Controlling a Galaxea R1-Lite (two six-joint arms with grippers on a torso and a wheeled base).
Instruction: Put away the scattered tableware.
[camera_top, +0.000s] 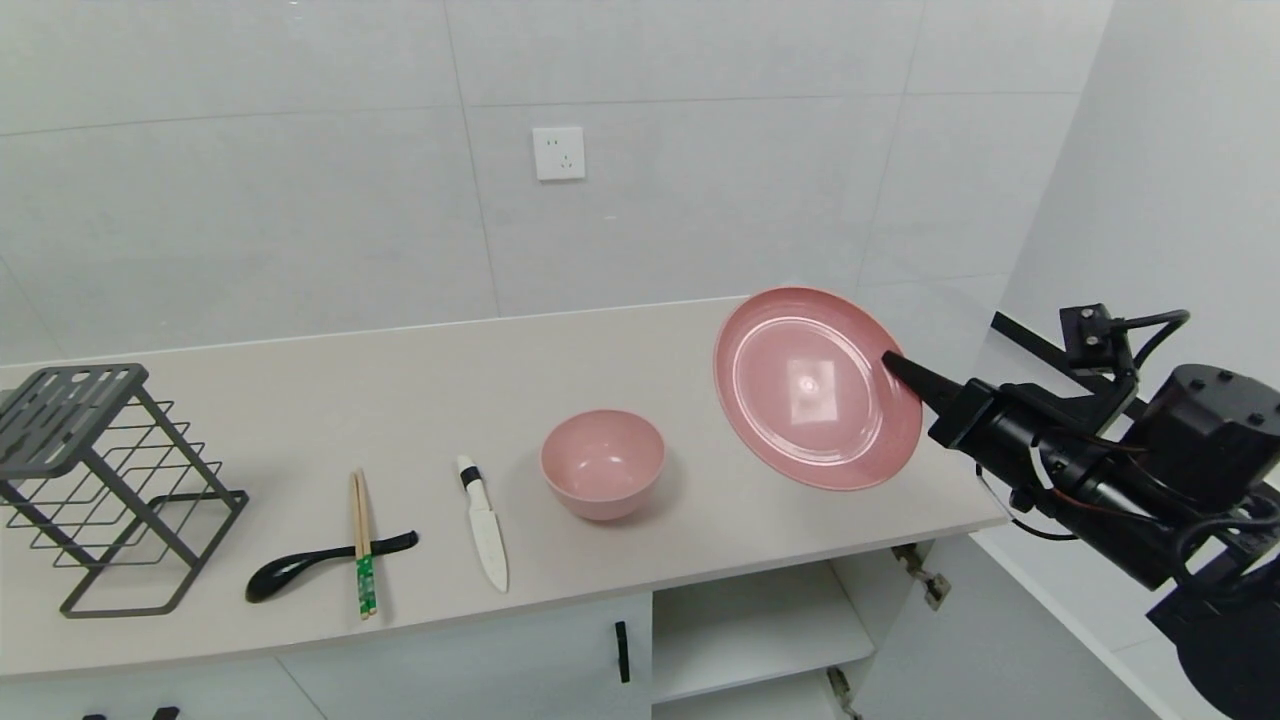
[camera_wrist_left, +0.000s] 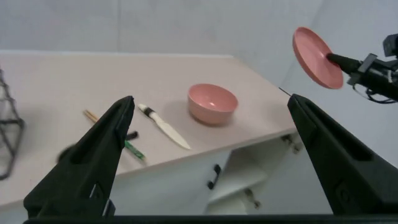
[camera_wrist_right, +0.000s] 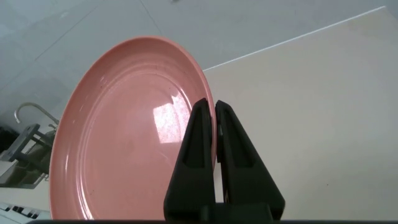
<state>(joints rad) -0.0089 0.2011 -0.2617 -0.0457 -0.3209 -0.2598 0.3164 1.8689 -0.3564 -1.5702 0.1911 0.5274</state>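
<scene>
One plate (camera_top: 815, 385) clamped in right tool (camera_top: 890, 362), seemingly above counter (camera_top: 400, 400); left tool (camera_wrist_left: 210, 106) apart; bowl (camera_top: 602, 465) upright.

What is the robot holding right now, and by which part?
The right gripper holds the pink plate by its rim, tilted and clear of the counter. The left gripper holds nothing.

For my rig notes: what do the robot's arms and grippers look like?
The left gripper and right gripper are matte black, each with two long tapering fingers. The right arm is black, with a round bolted housing and looping black cables.
</scene>
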